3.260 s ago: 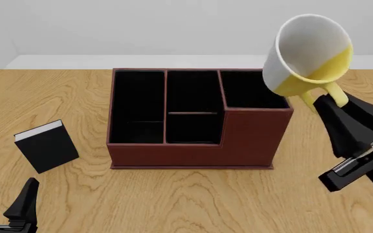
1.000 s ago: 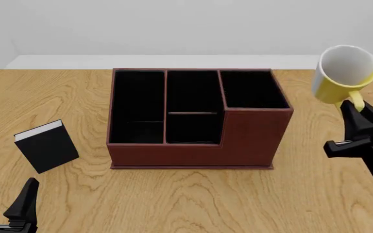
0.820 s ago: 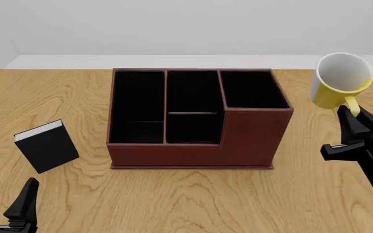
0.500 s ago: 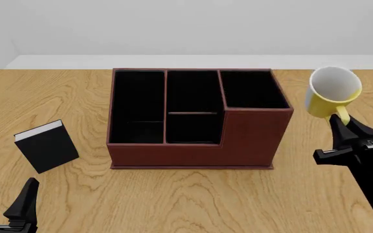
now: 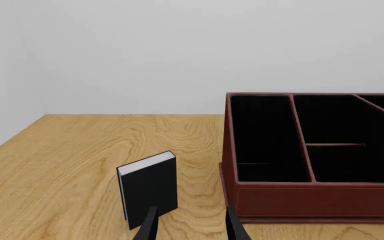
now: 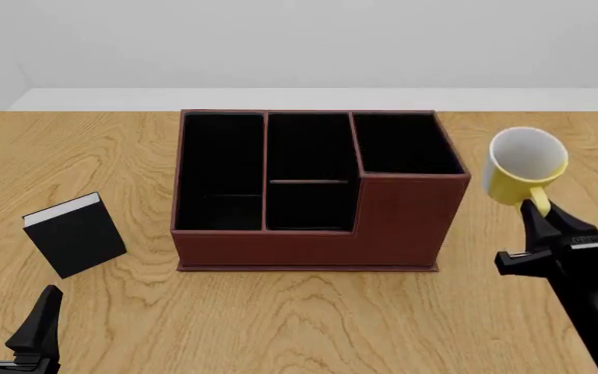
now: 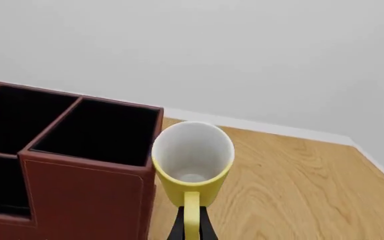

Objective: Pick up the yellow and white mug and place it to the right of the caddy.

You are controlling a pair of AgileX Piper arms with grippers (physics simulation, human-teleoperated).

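The yellow and white mug (image 6: 525, 165) hangs tilted just right of the caddy (image 6: 403, 222), its white inside facing the camera. My right gripper (image 6: 536, 210) is shut on its yellow handle from below. In the right wrist view the mug (image 7: 192, 160) sits close beside the caddy's tall corner wall (image 7: 78, 195), with the right gripper (image 7: 190, 226) pinching the handle. Whether the mug touches the table is unclear. The left gripper (image 6: 12, 319) rests open and empty at the near left edge, and the left wrist view shows this gripper (image 5: 190, 227) facing the caddy (image 5: 312, 202).
A small black book (image 6: 74, 234) with white pages stands upright left of the caddy, just ahead of the left gripper; the left wrist view shows the book (image 5: 148, 190) too. The table's back edge meets a white wall.
The right arm has brought the mug down and slightly right, from high above the caddy's right corner to low beside its right wall. The left arm, book and caddy have not moved.
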